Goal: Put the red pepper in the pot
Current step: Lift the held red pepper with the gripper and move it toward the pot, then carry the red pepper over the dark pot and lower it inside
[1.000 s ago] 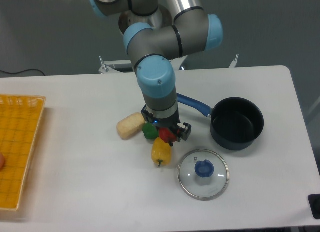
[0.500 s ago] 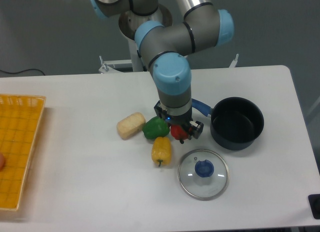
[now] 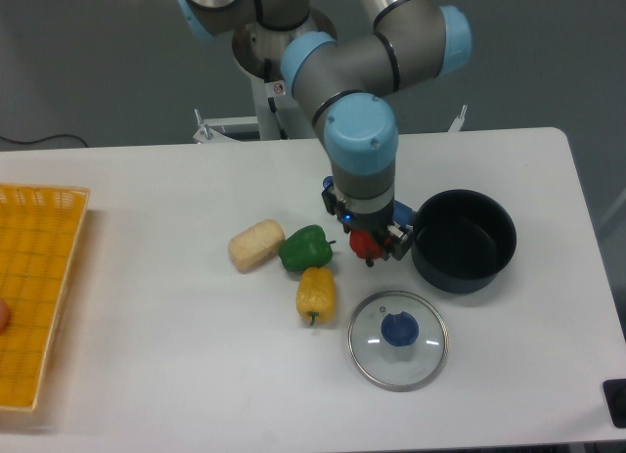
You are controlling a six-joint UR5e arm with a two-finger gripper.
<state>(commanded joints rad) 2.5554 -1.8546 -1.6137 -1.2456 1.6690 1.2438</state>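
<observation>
The red pepper is small and glossy, held above the table by my gripper, which is shut on it. It hangs just left of the pot, a round dark saucepan at the right of the table. The arm covers most of the pot's blue handle. The pot's inside looks bare.
A green pepper and a yellow pepper lie left of the gripper, with a pale corn-like piece beside them. The glass lid with a blue knob lies in front of the pot. A yellow basket sits at the left edge.
My gripper has carried the red pepper rightward, away from the green and yellow peppers, to just beside the pot's left rim.
</observation>
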